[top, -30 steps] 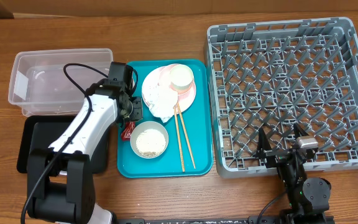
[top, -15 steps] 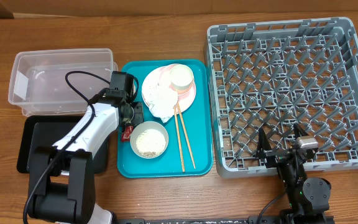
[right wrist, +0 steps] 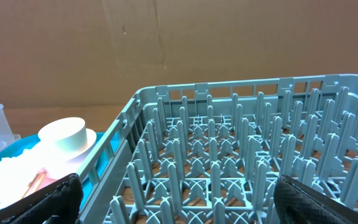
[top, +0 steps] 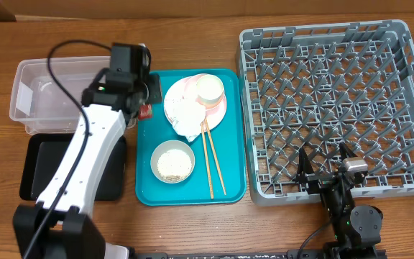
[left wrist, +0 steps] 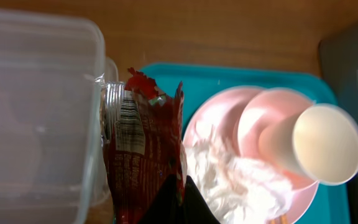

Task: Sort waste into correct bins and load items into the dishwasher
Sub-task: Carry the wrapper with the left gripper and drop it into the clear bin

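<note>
The wooden desk (top: 192, 43) carries everything I'm watching. My left gripper (top: 143, 101) has its jaws pinched tight on the red-and-white snack wrapper (left wrist: 143, 152), which hangs over the seam between the clear tub (top: 42, 93) and the left rim of the teal tray (top: 146, 191). My right gripper (top: 325, 161) sits at the near edge of the grey dish rack (top: 408, 108), jaws spread wide and holding nothing.

wrapper (left wrist: 143, 155): red-white, crinkled (held) | just beside clear tub (top: 21, 97) rim

Red-and-white barcoded wrapper (left wrist: 138, 155), pink plates (left wrist: 260, 115), teal tray (top: 149, 191) — grey grid rack (top: 336, 108), black tray (top: 34, 155)
</note>
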{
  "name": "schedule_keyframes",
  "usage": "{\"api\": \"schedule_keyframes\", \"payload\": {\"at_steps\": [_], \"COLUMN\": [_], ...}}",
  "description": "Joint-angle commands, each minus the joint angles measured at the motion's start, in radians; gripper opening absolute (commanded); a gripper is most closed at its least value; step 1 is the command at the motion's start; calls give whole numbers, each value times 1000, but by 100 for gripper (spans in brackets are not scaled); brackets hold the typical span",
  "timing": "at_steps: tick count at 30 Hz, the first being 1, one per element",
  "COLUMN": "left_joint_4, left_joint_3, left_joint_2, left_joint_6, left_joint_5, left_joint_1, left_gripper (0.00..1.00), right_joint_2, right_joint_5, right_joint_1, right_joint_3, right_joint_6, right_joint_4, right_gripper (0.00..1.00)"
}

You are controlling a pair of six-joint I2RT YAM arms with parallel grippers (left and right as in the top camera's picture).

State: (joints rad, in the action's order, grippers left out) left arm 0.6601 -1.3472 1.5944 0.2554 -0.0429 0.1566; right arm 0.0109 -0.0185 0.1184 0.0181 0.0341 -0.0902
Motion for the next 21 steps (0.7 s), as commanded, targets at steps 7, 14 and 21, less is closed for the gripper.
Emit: {"api": "schedule_keyframes", "payload": {"at_steps": [7,14,21], "left_joint_4": [-88,-161,-172], "left_joint_3": [-30,-30,-30], "left_joint_2": [48,186,293], "left_joint_6": [11,10,-8], "left_joint_5": [-349,-349,-350], "left_joint_1": [-157,-272,-320], "left_gripper": [4,4,4], "right_joint_2": [-8,-8,-8], "right_joint_5": [7,7,7], "right_joint_1": [5,5,5], "right_joint_3": [-10,-10,-10], "right_joint_6": [8,8,8], "right_joint_4": [6,6,6], "right_gripper": [100,100,100]}}
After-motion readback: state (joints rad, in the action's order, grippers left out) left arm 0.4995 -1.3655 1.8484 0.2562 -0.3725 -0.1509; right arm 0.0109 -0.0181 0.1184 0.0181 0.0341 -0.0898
